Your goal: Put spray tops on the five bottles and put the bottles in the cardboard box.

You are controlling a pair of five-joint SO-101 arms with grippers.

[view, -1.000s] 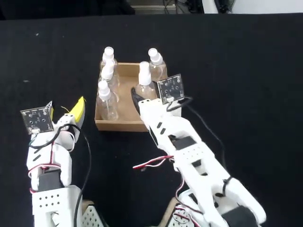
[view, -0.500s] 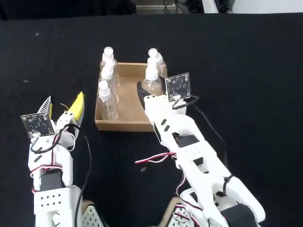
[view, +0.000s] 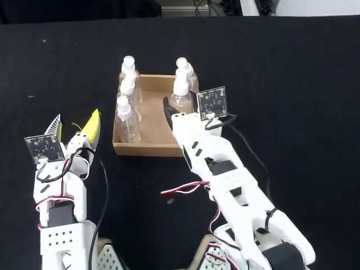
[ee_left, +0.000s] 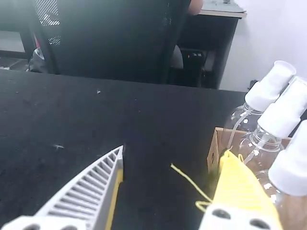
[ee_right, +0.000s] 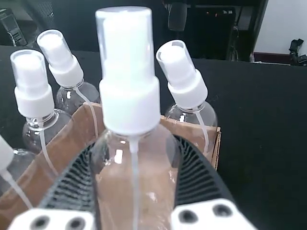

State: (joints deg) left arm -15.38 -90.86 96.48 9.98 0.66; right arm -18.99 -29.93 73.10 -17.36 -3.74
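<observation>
White arms (view: 225, 169) w/ red, black cables (view: 181, 192) (left hand (view: 77, 118): one yellow finger (view: 93, 128)).

Our left arm (view: 59, 191) stands at the near left of the desk (view: 292, 84), its wrist tipped forward. The left hand (view: 77, 121) is held well above the surface, its white ribbed finger (ee_left: 91, 191) and yellow finger (ee_left: 235, 187) spread wide apart with nothing between them. Our right arm (view: 230, 180) stretches forward and slants toward the middle, the right hand (view: 181, 104) at its far end. Its two black ribbed fingers (ee_right: 72, 187) press against either side of a bottle (ee_right: 128, 110), which stands upright between them
</observation>
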